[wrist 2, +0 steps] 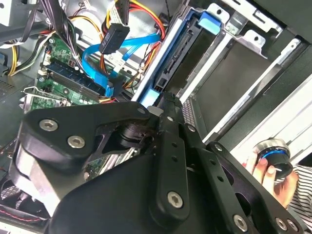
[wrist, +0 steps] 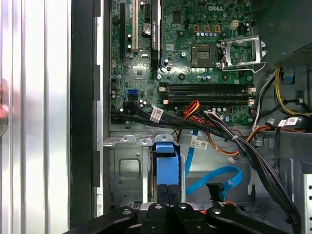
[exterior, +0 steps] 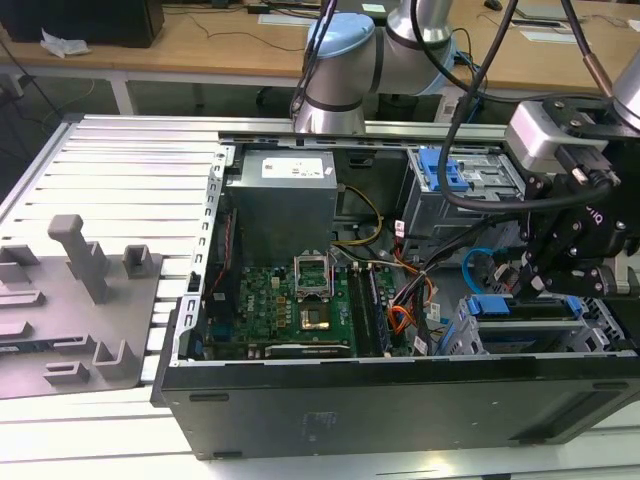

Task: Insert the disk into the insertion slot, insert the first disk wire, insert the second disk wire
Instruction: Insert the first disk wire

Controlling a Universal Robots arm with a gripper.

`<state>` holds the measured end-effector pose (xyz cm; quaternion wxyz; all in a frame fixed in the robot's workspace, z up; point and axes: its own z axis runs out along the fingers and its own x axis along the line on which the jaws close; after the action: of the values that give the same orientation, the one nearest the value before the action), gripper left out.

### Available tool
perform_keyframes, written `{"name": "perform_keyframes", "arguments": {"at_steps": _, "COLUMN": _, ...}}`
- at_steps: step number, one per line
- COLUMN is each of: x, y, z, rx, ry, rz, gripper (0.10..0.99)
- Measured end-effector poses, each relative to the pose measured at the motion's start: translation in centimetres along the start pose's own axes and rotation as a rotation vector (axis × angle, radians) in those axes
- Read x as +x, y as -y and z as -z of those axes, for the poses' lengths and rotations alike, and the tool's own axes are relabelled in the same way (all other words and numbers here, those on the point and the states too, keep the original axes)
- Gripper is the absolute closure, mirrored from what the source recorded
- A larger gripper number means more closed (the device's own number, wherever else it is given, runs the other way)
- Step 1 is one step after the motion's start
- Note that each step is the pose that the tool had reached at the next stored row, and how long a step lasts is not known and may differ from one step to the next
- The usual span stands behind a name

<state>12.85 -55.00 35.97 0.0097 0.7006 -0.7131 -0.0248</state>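
Observation:
The disk (wrist: 164, 163), edged by its bright blue carrier (wrist 2: 165, 63), stands edge-on inside the insertion slot (wrist: 127, 168), the low grey metal cage (exterior: 520, 335) at the case's near corner on the exterior view's right. My gripper (wrist: 167, 194) is shut, with its tips (wrist 2: 167, 97) against the blue end of the disk (exterior: 490, 305). A loose blue flat wire (wrist: 219, 175) ending in a black plug (wrist 2: 114, 36) hangs free beside the cage, unconnected. A bundle of black wires (wrist: 229, 141) runs past above it.
The open computer case (exterior: 400, 400) holds a green motherboard (exterior: 290, 300), a grey power supply (exterior: 285, 200) and a taller cage with a blue latch (exterior: 440, 170). A grey fixture plate (exterior: 70, 300) lies on the slatted table. A hand (wrist 2: 265, 173) holds a round knob outside the case.

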Motion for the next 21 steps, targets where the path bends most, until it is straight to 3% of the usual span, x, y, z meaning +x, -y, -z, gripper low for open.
{"name": "perform_keyframes", "arguments": {"at_steps": 5, "x": -0.03, "y": 0.96, "z": 0.06, "rx": 0.000, "ry": -0.0002, "rz": 0.000, "gripper": 0.980}}
{"name": "perform_keyframes", "arguments": {"at_steps": 13, "x": -0.05, "y": 0.89, "z": 1.66, "rx": 0.000, "ry": -0.0013, "rz": 0.000, "gripper": 0.980}}
{"name": "perform_keyframes", "arguments": {"at_steps": 20, "x": -0.06, "y": 0.89, "z": 1.69, "rx": 0.000, "ry": -0.0015, "rz": 0.000, "gripper": 0.973}}
{"name": "perform_keyframes", "arguments": {"at_steps": 21, "x": -0.06, "y": 0.89, "z": 1.69, "rx": 0.000, "ry": -0.0015, "rz": 0.000, "gripper": 0.918}}
